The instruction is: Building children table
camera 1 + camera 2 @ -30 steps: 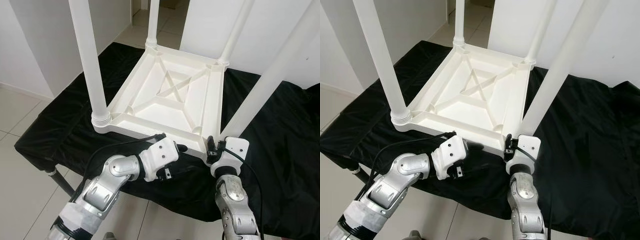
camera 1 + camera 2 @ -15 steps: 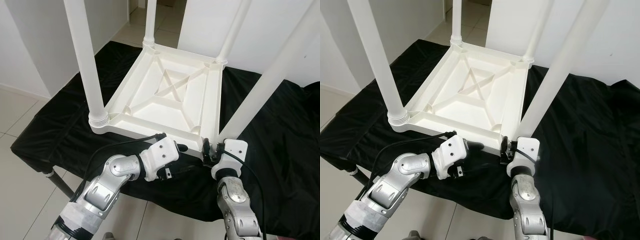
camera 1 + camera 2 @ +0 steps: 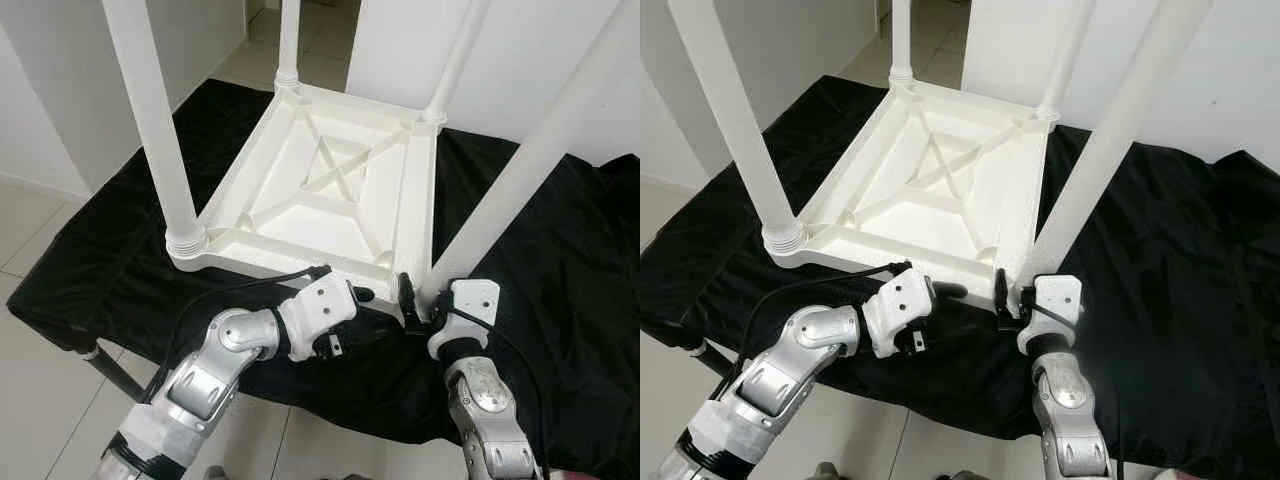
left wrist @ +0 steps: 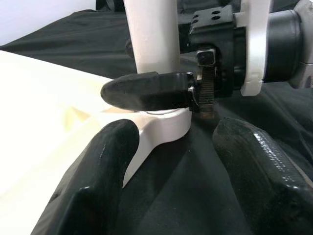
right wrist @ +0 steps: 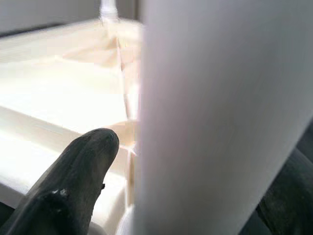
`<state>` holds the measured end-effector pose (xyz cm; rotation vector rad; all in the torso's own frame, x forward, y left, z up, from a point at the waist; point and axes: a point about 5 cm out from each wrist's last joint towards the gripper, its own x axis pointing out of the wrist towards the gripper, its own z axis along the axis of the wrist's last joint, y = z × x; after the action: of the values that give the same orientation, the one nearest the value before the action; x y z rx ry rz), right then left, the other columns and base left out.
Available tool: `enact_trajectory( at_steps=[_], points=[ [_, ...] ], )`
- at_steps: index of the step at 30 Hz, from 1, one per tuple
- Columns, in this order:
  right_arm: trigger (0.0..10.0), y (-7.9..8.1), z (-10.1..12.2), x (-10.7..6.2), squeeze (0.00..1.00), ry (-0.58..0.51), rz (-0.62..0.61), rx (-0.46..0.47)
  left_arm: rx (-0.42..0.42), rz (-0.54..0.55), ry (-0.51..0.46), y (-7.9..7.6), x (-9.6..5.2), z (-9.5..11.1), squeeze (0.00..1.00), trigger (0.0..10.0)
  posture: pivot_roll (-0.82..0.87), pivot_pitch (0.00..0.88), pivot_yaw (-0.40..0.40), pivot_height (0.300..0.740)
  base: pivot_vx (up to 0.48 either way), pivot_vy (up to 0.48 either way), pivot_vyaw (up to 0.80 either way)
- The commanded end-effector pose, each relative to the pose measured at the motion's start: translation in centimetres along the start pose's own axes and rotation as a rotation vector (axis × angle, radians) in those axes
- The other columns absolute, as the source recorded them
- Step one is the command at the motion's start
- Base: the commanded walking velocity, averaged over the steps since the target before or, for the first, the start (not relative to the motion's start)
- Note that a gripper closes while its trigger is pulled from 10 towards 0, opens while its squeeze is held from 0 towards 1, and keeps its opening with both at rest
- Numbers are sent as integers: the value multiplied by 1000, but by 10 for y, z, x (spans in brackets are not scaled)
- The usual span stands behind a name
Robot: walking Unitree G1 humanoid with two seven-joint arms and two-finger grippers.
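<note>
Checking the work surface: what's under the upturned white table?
A black cloth lies under the white table, draped over a support whose dark leg shows below. The cloth hides that support's top.

The right gripper (image 3: 418,298) is open around the near table leg (image 3: 520,185).

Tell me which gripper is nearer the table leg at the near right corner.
Right. The right gripper straddles the base of that leg, one finger on each side. The left gripper sits open beside the corner, at the tabletop's near edge.
</note>
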<state>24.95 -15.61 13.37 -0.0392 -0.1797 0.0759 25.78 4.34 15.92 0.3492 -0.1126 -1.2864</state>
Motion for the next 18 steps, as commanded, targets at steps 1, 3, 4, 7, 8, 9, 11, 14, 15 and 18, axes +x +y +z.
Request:
enact_trajectory(
  at_steps=[1,3,4,7,8,9,11,14,15,18],
  points=[
    [10000,1,4,-4,0,-36,20,-3,-1,20,-13,5,-2,5,71,10000,19,107,-95,740,0,0,0],
    [10000,4,6,-9,0,-53,40,10,-6,32,-17,7,-5,6,67,10000,21,107,-97,740,0,0,0],
    [10000,7,5,-12,0,-51,63,15,-5,34,-14,8,-7,5,67,10000,21,107,-97,740,0,0,0],
    [10000,10,4,-18,0,-44,132,36,-8,40,-12,8,-10,6,67,10000,19,110,-94,740,0,0,0],
    [10000,10,4,-18,0,-44,132,36,-8,40,-12,8,-10,6,67,10000,19,110,-94,740,0,0,0],
    [10000,10,4,-19,0,-39,151,44,-10,39,-14,8,-11,6,67,10000,19,110,-94,740,0,0,0],
    [10000,5,3,-18,0,-32,184,36,-13,24,-28,4,-9,10,71,10000,19,107,-91,740,0,0,0],
    [10000,-4,3,-13,0,-29,218,14,-15,1,-45,-2,-5,13,67,10000,21,101,-88,740,0,0,0],
    [10000,-8,3,-11,0,-26,239,5,-17,-8,-51,-4,-4,15,71,10000,21,101,-88,740,0,0,0],
    [10000,-14,2,-7,0,-18,279,-8,-22,-17,-56,-7,-3,16,63,10000,21,97,-85,740,0,0,0]
  ],
)
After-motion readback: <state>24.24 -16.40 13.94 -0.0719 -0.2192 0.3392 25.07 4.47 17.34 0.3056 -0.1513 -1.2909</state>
